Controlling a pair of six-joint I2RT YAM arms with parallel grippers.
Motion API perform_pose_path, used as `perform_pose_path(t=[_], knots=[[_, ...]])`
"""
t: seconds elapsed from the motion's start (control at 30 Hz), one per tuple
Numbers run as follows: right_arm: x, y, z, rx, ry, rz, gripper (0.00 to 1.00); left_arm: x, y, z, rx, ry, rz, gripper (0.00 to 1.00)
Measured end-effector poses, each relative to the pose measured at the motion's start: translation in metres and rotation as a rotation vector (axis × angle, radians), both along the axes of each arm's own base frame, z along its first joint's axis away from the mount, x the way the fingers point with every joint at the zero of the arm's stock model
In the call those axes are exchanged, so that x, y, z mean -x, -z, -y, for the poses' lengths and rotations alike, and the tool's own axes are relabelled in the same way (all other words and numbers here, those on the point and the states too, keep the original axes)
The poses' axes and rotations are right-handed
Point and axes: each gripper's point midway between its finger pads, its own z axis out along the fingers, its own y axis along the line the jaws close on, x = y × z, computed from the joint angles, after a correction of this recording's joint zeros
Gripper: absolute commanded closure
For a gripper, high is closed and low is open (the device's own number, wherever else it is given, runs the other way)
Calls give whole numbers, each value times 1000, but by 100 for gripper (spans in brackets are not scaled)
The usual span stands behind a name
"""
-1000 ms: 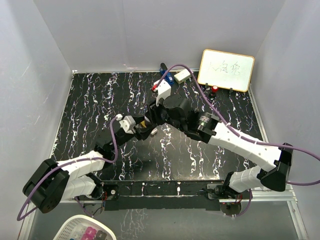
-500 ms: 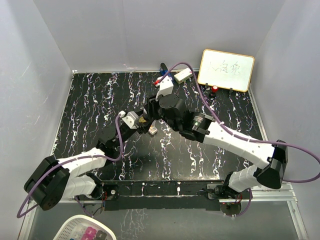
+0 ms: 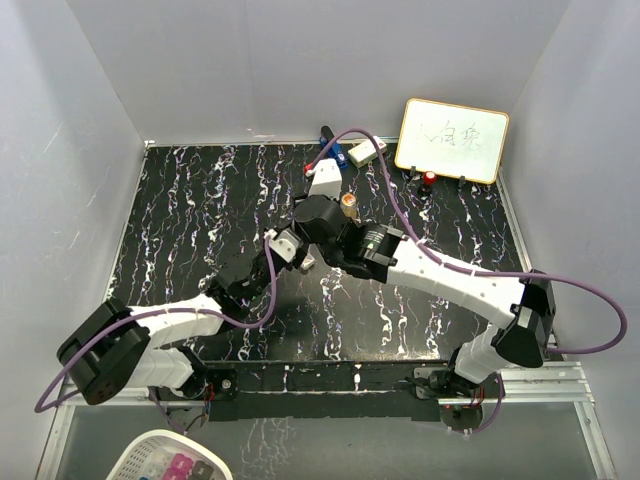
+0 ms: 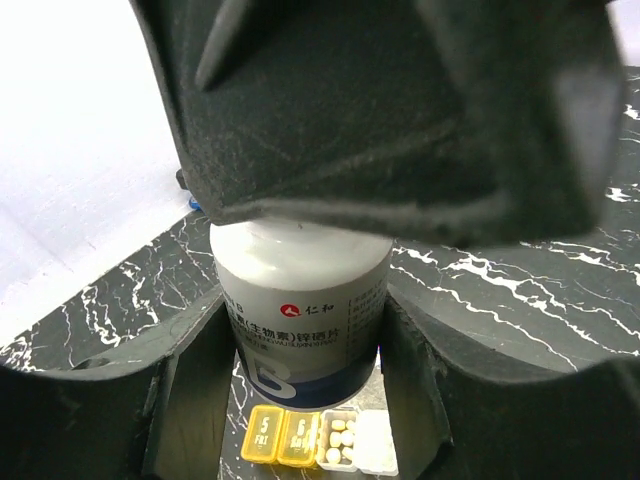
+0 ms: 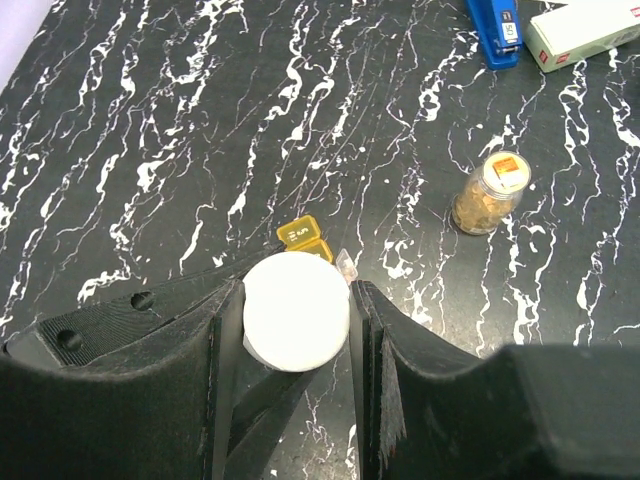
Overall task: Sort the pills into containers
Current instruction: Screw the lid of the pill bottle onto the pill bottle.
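Note:
A bottle (image 4: 300,310) with a white label and a dark blue band hangs above the table, with my left gripper (image 4: 305,385) shut on its body. From above, my right gripper (image 5: 295,305) is shut on its white round cap (image 5: 296,312). Right below lies the small oblong pill box (image 4: 318,438): two yellow lids are closed, and one clear section is open with pale pills (image 4: 340,440) in it. In the right wrist view the pill box (image 5: 303,236) peeks out past the cap. The golden-amber bottle (image 5: 488,195) stands upright to the right, and the top view also shows that amber bottle (image 3: 349,206).
A blue stapler (image 5: 495,28) and a white rectangular box (image 5: 585,32) lie at the table's far edge. A whiteboard (image 3: 452,140) leans at the back right, with a small red-topped object (image 3: 429,178) in front of it. A white basket (image 3: 170,462) sits below the table's near left corner.
Both grippers, joined at the bottle, have shifted slightly farther away, to above the pill box. The right arm has swung aside, uncovering the amber bottle in the top view.

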Motion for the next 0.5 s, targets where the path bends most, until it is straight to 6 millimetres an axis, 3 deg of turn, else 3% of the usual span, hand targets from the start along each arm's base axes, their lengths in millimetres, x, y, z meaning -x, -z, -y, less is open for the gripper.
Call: perform_pose_path(t=[0.13,0.3,0.5], knots=[[-1,2,2,1,35,3,57,-1,2,0,-12,-12,9,100],[3,1,1,14,45,18,40,5,-12,8,-4,21,70,100],[7,-4,8,41,70,52,38,9,-28,14,11,42,117,100]])
